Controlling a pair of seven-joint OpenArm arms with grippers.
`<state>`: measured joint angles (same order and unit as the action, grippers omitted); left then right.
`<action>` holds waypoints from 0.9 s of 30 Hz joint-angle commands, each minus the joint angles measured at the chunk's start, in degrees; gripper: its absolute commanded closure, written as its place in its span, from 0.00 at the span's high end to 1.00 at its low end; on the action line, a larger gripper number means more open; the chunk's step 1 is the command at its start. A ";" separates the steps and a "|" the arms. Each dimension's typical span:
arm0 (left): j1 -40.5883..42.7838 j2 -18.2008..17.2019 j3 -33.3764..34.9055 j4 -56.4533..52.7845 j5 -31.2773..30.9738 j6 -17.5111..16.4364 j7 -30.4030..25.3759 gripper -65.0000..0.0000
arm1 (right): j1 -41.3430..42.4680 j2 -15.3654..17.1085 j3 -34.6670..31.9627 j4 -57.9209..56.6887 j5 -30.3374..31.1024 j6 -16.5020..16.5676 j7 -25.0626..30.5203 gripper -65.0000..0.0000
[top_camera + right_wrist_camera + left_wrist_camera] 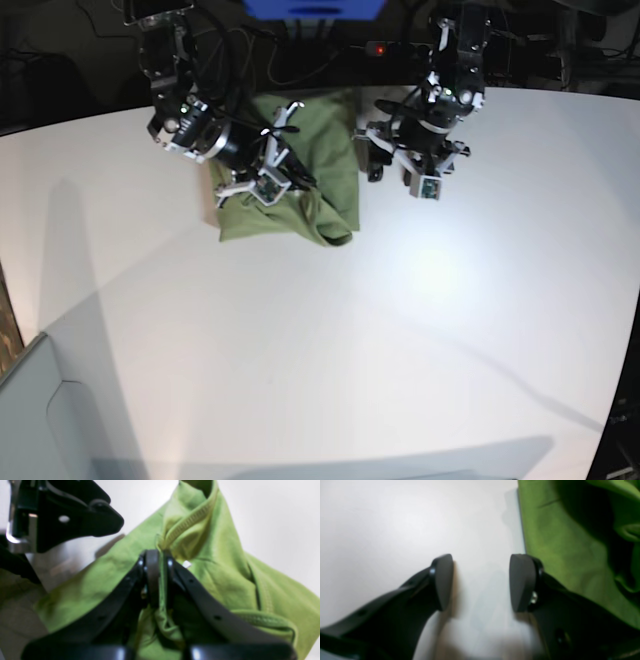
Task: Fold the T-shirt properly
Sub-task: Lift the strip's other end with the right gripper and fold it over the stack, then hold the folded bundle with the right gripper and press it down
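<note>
The olive-green T-shirt (pixel 328 185) lies partly bunched at the back of the white table (pixel 400 330). My right gripper (pixel 160 576) is shut on a fold of the T-shirt (pixel 220 562) near the ribbed neckline, and lifts it into a peak. A small white tag (pixel 186 564) shows beside its fingers. In the base view the right gripper (pixel 292 172) sits over the shirt's middle. My left gripper (pixel 482 580) stands open just above bare table, beside the T-shirt (pixel 570 545) edge, with nothing between its pads. From the base it is the left gripper (pixel 372 155) at the shirt's right edge.
Cables and dark equipment (pixel 300 60) crowd the table's back edge, with a blue object (pixel 315 8) above them. A grey box (pixel 40 420) sits at the lower left corner. The left arm's body (pixel 75 517) hangs close to the lifted cloth.
</note>
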<state>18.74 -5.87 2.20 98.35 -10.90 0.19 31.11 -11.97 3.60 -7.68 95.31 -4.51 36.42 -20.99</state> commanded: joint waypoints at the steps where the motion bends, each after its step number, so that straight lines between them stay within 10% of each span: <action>1: 0.29 -0.15 -0.04 0.69 -0.14 0.30 0.67 0.53 | 0.32 -0.30 -0.10 1.00 1.04 0.54 1.52 0.00; 20: 4.07 -0.15 -3.47 6.67 -0.05 0.30 1.02 0.53 | 0.93 -1.62 -0.19 -1.11 1.04 0.54 1.08 0.01; 27: 7.41 -0.15 -9.45 12.73 -0.05 0.03 1.02 0.53 | 0.23 -1.53 -0.27 0.21 1.13 0.54 1.08 0.45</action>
<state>25.80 -5.72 -7.01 110.06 -11.20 -0.12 33.21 -12.10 2.07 -7.94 94.08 -4.58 36.49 -21.65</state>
